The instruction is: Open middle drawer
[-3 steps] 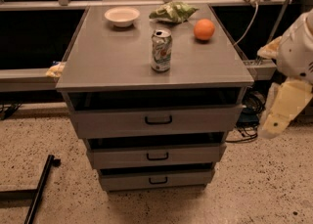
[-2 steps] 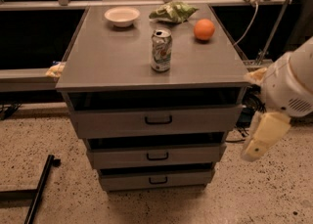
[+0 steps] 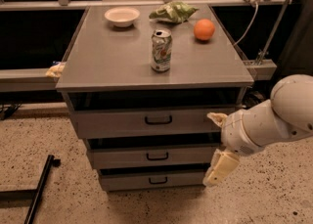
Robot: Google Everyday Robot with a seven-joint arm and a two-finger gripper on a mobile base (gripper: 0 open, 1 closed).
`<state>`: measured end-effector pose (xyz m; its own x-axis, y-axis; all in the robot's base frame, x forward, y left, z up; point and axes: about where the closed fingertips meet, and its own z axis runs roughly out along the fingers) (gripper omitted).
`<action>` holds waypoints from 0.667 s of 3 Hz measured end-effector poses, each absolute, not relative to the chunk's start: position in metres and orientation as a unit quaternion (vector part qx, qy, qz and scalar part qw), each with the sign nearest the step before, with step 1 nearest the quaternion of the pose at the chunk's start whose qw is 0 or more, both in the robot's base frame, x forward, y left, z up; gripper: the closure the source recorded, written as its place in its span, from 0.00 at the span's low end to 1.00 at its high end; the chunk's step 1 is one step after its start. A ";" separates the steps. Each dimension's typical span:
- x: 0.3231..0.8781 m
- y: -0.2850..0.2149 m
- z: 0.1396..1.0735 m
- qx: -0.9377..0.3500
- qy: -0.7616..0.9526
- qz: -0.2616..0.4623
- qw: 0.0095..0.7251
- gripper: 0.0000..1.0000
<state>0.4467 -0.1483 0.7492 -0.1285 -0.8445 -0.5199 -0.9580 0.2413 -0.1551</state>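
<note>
The main risk is a grab on the wrong handle. The three drawer fronts sit stacked close together, each with a small black bar at its centre, and the gripper [image 3: 220, 167] hangs at the right edge of the cabinet [image 3: 122, 66], at a height between the top drawer and the middle drawer. A straight sideways sweep from there would likely meet the gap between the two, or drift high and hook the top drawer's handle [image 3: 157, 180] instead. A second risk is contact: the gripper is just beside the right ends of the drawer fronts, so a careless inward move could knock the cabinet and jolt the upright can [image 3: 161, 50] on its top (the bowl [image 3: 122, 16], orange [image 3: 204, 29] and green bag [image 3: 173, 11] further back look less likely to tip).

The middle drawer is closed, its front flush between the taller top drawer [image 3: 112, 123] and the bottom one. Its handle [image 3: 157, 156] lies toward the left of the camera view from the gripper, well apart from it and slightly lower. The gripper points downward off the end of the pale arm [image 3: 266, 120] and holds nothing; it is fully open. It would need to sink a little, turn to face the front and travel to the centre
</note>
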 end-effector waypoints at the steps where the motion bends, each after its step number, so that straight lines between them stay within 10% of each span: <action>1: 0.446 -0.148 0.749 -0.607 0.743 0.109 0.261 0.00; 2: 0.447 -0.133 0.723 -0.631 0.721 0.096 0.270 0.00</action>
<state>0.4466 -0.1332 0.7228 -0.0574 -0.8578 -0.5108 -0.9619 0.1844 -0.2017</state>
